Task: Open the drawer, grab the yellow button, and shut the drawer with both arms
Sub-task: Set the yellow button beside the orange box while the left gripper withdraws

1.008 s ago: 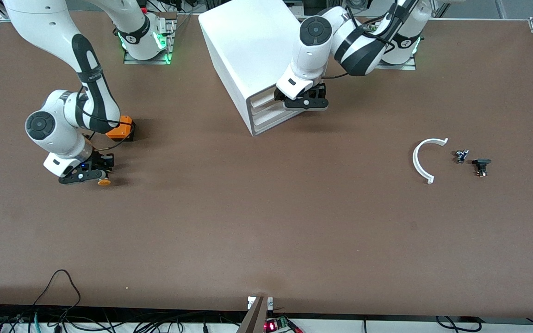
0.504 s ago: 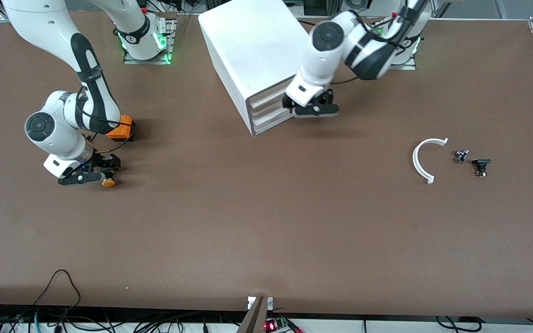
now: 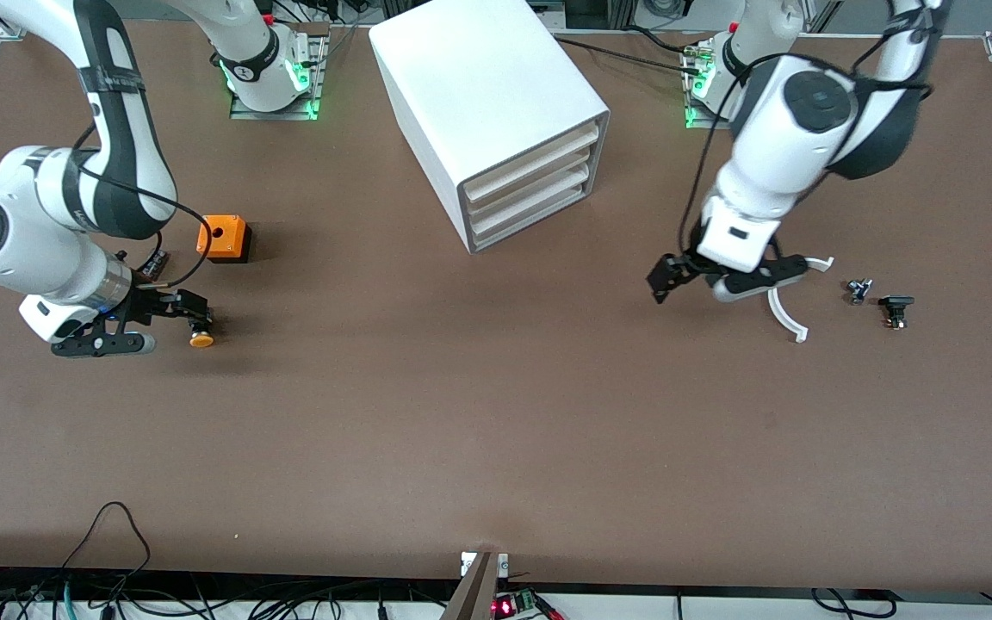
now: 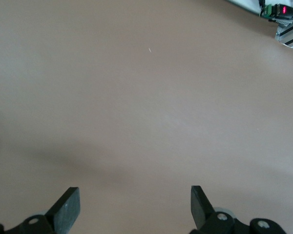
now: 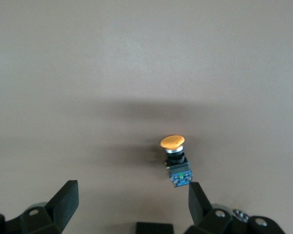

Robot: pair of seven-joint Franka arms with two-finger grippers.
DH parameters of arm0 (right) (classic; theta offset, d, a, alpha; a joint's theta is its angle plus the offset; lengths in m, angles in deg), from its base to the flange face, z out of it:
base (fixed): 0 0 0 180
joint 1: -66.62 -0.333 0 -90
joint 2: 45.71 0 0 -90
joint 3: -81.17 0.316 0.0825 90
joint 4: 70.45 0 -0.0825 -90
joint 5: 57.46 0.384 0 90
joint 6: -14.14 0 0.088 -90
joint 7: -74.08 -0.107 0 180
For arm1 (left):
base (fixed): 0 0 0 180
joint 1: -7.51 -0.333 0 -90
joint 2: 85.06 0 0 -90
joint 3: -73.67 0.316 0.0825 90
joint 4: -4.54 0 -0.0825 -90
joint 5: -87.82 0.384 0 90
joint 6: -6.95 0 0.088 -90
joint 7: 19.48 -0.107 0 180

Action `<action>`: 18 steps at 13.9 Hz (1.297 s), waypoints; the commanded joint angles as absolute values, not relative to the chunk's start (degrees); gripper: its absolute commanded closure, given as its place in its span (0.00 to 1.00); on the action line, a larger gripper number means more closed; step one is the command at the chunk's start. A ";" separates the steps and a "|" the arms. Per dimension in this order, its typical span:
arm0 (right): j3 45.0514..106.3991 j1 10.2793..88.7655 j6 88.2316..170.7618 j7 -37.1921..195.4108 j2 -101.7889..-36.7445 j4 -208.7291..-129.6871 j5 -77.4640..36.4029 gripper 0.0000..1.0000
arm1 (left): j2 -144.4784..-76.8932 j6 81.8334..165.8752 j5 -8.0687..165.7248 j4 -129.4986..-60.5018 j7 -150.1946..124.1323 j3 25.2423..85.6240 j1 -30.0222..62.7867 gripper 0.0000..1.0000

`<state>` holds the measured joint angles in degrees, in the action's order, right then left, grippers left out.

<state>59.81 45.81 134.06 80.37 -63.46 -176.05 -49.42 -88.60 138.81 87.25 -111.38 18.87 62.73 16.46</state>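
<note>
Bench (image 3: 496, 413): matte brown board filling the frame, smooth and faintly mottled; black cables trail along its lower edge, and metal framing shows at the upper corners
Right end effector (image 3: 130, 331): at the frame's left edge, high over the bench; black fingers stand apart with nothing between them; the white, rounded arm with dark joint caps comes down from the upper left
Button (image 3: 200, 336): lying on its side on the bench well below the right end effector's fingertips, touching neither so far as can be seen; round orange mushroom cap, black blocky body; the right wrist view shows it (image 5: 175, 158) free on the bench, with a blue end
Orange cube (image 3: 224, 238): glossy orange block with a round hole in its top, on a black base, above the button in the frame
Cabinet (image 3: 479, 95): large white box, upper centre, smooth and rounded at the edges
Drawer (image 3: 530, 157): topmost of three shallow off-white fronts, pushed in level with the other two
Left end effector (image 3: 724, 282): right of centre, over the bench by the white arc; fingers (image 4: 68, 207) apart and empty
White arc (image 3: 784, 319): thin curved plastic strip, partly under that end effector
Small black parts (image 3: 879, 297): two, right of the arc
</note>
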 commanded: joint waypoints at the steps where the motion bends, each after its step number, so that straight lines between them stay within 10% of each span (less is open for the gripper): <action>1: 62.36 46.76 123.96 74.89 -64.08 -166.90 -49.20 0.00 | -85.50 125.93 87.91 -105.10 5.53 64.09 12.27 0.00; 7: 65.00 46.32 108.37 70.82 -63.65 -151.94 -51.13 0.00 | -82.96 111.20 88.08 -96.99 -19.18 73.40 11.11 0.00; 18: 72.03 59.14 102.56 71.62 -50.74 -154.64 -60.54 0.00 | -83.13 105.22 88.70 -92.32 -29.85 77.10 10.58 0.00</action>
